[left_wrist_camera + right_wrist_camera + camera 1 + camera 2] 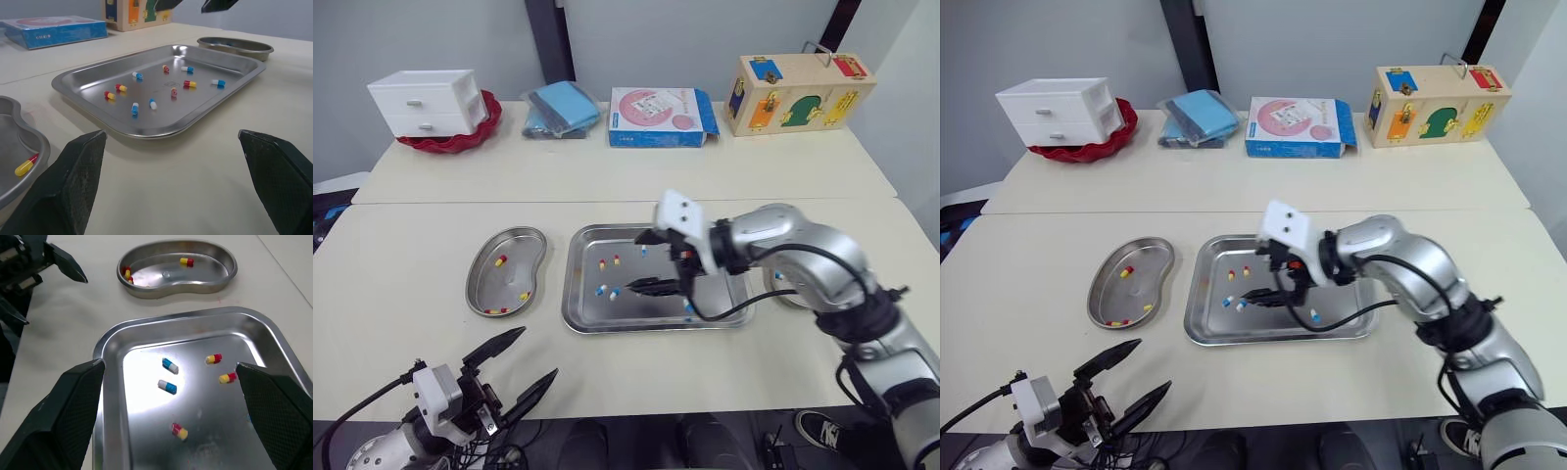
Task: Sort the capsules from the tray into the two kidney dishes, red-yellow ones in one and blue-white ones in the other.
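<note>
The steel tray [579,315] lies mid-table with several loose capsules, among them a red-yellow capsule [603,262] and a blue-white capsule [601,290]. My right gripper [634,262] hovers open over the tray's middle with nothing between its fingers; below it lie two blue-white capsules [167,386] and some red-yellow capsules [213,358]. The left kidney dish [487,289] holds red-yellow capsules [500,260]. The right kidney dish [234,45] sits past the tray, mostly hidden behind my right arm. My left gripper [538,352] is open and empty near the table's front edge, short of the tray.
At the back stand a white drawer box [423,102] on a red plate, a blue pouch [561,108], a blue-pink box [661,117] and a wooden toy box [798,93]. Bare tabletop surrounds the dishes and tray.
</note>
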